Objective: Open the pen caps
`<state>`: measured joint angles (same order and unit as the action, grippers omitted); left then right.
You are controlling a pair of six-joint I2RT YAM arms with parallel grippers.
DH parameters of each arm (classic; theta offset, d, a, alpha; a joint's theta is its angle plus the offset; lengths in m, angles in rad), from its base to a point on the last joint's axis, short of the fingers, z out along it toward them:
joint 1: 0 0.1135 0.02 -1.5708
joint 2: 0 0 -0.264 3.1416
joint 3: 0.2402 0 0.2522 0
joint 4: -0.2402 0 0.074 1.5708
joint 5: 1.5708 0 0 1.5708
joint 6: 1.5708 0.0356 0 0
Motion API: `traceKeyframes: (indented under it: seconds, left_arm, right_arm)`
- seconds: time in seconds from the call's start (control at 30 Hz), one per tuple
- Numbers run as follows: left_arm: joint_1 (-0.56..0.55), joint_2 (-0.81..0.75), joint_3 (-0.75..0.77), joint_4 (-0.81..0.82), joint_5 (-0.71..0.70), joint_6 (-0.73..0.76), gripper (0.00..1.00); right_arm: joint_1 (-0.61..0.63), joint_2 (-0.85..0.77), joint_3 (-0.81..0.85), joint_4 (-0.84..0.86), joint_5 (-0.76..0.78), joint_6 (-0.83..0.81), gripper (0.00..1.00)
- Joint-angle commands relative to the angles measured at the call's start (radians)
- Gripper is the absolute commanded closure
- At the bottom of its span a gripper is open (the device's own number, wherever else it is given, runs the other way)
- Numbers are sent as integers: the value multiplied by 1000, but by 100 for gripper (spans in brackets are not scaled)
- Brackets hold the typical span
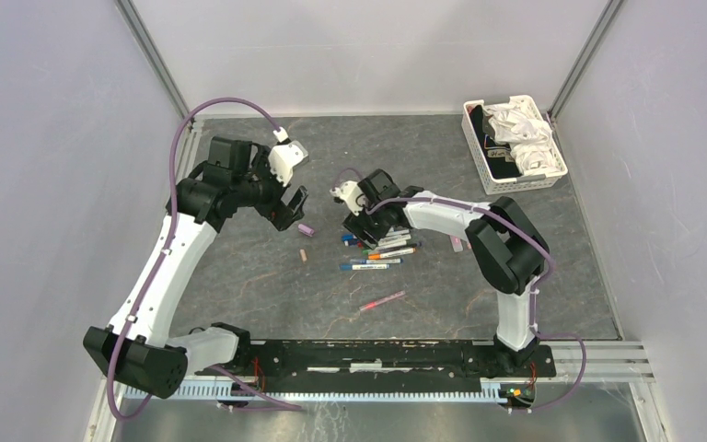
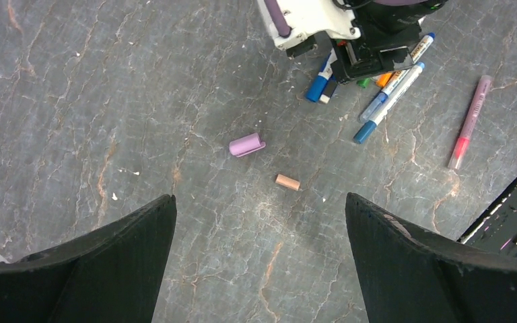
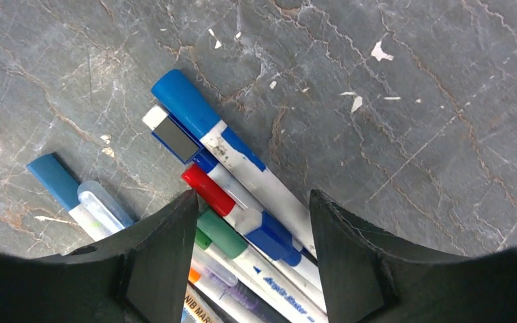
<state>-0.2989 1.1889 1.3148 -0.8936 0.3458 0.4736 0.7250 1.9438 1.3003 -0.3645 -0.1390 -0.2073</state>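
Observation:
Several capped pens (image 1: 382, 250) lie in a pile mid-table. My right gripper (image 1: 361, 226) hangs low over the pile's left end, open. In the right wrist view its jaws (image 3: 252, 196) straddle the pens, with a red cap (image 3: 207, 190) and a green cap (image 3: 222, 233) between them and a blue cap (image 3: 185, 104) just ahead. Two loose caps lie left of the pile: a purple one (image 1: 306, 229) (image 2: 247, 145) and a tan one (image 1: 303, 255) (image 2: 287, 182). My left gripper (image 1: 291, 204) (image 2: 260, 202) is open and empty above the bare table near these caps.
A pink pen (image 1: 382, 300) (image 2: 469, 121) lies alone nearer the arm bases. A small pink piece (image 1: 457, 243) lies by the right arm. A white slotted basket (image 1: 479, 157) holding crumpled white things stands at the back right corner. Grey walls enclose the table.

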Motion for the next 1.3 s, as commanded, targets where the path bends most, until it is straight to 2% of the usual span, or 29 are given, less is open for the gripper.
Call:
traceKeyframes:
  seconds: [0.0, 0.17, 0.37, 0.47, 0.7, 0.93, 1.27]
  left_arm:
    - [-3, -7, 17, -18, 45, 48, 0]
    - [-3, -12, 17, -27, 51, 60, 0]
    - [-3, -7, 28, -49, 60, 74, 0]
    - [-3, -10, 37, -57, 61, 82, 0]
    - [-3, -18, 34, -62, 50, 87, 0]
    - [-3, -19, 38, -64, 51, 94, 0]
    - [-3, -27, 46, -88, 46, 110, 0]
  right_arm:
    - [-3, 33, 62, 10, 4, -24, 35]
    - [0, 53, 92, 8, -28, -20, 39]
    - [0, 39, 150, -37, -74, -45, 38]
    - [-7, 39, 180, -54, -72, -52, 38]
    - [-14, 92, 218, -79, -38, -53, 45]
    - [-32, 122, 224, -66, -18, -61, 47]
    - [-76, 157, 314, -67, -34, -75, 48]
